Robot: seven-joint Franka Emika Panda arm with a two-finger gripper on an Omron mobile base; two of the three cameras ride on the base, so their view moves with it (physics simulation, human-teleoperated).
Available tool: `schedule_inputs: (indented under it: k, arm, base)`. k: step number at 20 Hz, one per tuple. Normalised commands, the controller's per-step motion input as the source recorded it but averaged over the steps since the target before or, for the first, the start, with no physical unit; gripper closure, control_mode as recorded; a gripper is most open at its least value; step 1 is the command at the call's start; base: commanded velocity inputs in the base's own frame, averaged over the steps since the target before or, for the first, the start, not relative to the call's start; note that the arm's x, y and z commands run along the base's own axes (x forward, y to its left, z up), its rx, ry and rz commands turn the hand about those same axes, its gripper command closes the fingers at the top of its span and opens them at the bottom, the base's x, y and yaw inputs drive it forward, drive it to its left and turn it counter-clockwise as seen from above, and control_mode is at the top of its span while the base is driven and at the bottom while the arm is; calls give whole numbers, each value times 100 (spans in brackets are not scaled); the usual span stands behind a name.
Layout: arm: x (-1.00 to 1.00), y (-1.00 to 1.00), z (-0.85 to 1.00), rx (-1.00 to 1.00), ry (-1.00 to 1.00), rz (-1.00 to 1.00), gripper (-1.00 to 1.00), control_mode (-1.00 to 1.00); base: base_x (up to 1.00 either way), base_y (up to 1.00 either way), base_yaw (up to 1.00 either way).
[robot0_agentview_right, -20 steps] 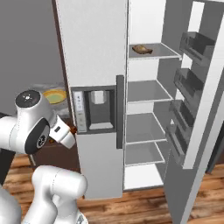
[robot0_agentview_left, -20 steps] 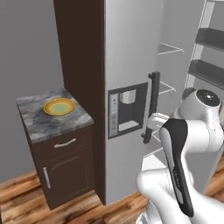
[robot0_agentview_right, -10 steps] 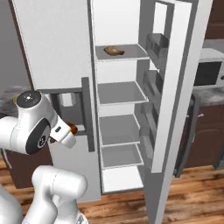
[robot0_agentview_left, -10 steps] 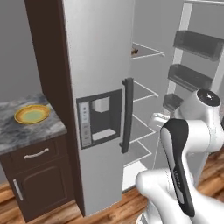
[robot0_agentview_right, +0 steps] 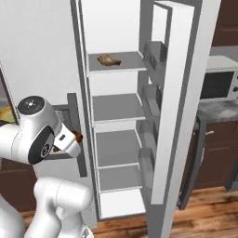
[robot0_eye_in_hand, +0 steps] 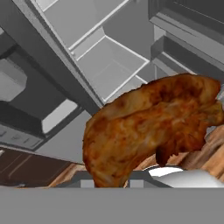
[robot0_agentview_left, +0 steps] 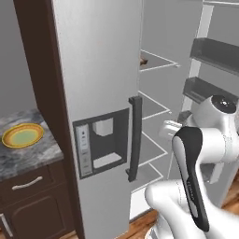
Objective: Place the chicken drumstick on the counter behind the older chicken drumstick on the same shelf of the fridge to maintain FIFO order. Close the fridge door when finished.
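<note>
Chicken fills the hand view — we see the chicken drumstick [robot0_eye_in_hand: 148, 127], dark reddish-brown, close in front of the camera. Our gripper [robot0_agentview_right: 74, 138] is clamped on it; in the right base view a small brown bit of it pokes out at the tip of the arm. The finger tips are partly hidden behind the meat, so we see only bits of them.

We hold the drumstick in the air in front of the fridge [robot0_agentview_right: 116, 116], low down, near the dark bar handle [robot0_agentview_left: 134, 137] of the shut door with the water dispenser [robot0_agentview_left: 103, 144].

Past the meat, the hand view looks at pale fridge shelves and grey door bins.

The fridge door [robot0_agentview_right: 174, 107] on the right stands wide open, with grey bins [robot0_agentview_right: 148, 97] on its inner side. Inside are several flat white shelves. On the top shelf [robot0_agentview_right: 118, 62] lies the older chicken drumstick [robot0_agentview_right: 109, 59], paler and tan-gold — it sits near the front left of that shelf.

Off to the left is the counter [robot0_agentview_left: 28, 156], grey speckled stone over dark brown cabinets. A yellow plate [robot0_agentview_left: 22, 135] sits on it. To the right of the fridge we see a microwave [robot0_agentview_right: 218, 83] on another counter.
</note>
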Motion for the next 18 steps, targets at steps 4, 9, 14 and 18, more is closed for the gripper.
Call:
schedule_inputs:
  k: [4,9,14,18]
  arm:
    - [0,0,0,0,0,0,100,100]
    - [0,0,0,0,0,0,100,100]
    - [0,0,0,0,0,0,100,100]
    - [0,0,0,0,0,0,100,100]
  base:
    - [55,-44,0]
    - [51,-45,0]
    - [59,-16,1]
    - [59,-6,7]
